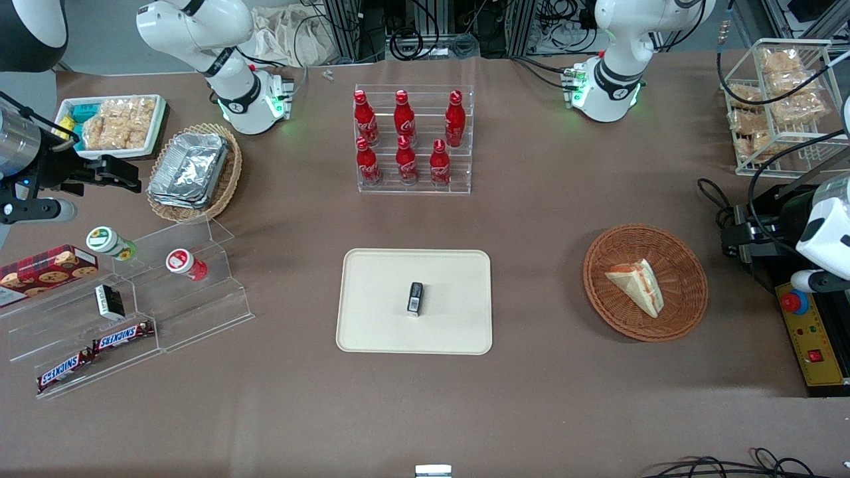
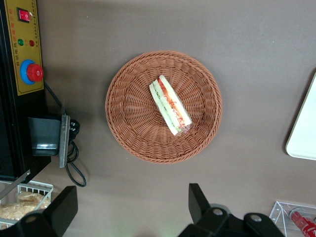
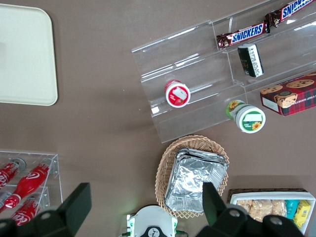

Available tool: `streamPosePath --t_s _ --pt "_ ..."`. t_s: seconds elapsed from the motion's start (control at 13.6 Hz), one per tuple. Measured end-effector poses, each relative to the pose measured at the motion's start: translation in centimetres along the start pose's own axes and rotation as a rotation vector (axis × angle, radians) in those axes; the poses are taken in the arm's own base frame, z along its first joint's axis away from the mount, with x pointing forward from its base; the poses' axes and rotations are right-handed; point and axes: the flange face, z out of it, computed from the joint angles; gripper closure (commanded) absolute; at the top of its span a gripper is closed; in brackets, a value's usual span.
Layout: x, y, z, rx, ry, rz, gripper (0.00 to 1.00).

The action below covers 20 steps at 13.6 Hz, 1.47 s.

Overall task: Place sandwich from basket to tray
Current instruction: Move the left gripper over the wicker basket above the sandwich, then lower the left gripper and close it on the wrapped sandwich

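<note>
The sandwich (image 1: 639, 284), a wrapped white-bread wedge with red filling, lies in the round reddish-brown basket (image 1: 684, 312) toward the working arm's end of the table. In the left wrist view the sandwich (image 2: 170, 104) rests across the middle of the basket (image 2: 123, 98). The cream tray (image 1: 372, 318) sits mid-table, beside the basket; its corner (image 2: 303, 131) also shows in the left wrist view. My left gripper (image 2: 131, 210) hangs open and empty, high above bare table a little farther from the front camera than the basket. In the front view the gripper (image 1: 736, 234) shows beside the basket.
A small black packet (image 1: 415, 297) lies on the tray. A yellow control box (image 1: 810, 338) with a red button and loose cables (image 1: 714, 196) sits beside the basket. A rack of red bottles (image 1: 412, 143) and a wire rack of snacks (image 1: 777, 106) stand farther back.
</note>
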Motion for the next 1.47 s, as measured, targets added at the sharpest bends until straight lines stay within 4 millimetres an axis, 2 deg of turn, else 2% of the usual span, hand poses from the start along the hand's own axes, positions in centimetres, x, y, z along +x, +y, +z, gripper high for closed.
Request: streamPosePath --t_s 0.22,0.44,0.81,1.17,1.47 --pt "0.5 0.2 2.7 0.005 -0.036 0.002 0.00" --pt "1.0 0.6 7.0 -0.001 0.002 -0.024 0.00" --pt "-0.3 3.1 14.1 0.005 -0.020 -0.117 0.00" --pt "-0.4 3.4 19.4 -0.053 -0.032 -0.196 0.00" --pt "-0.3 3.5 23.9 -0.065 -0.022 -0.336 0.00"
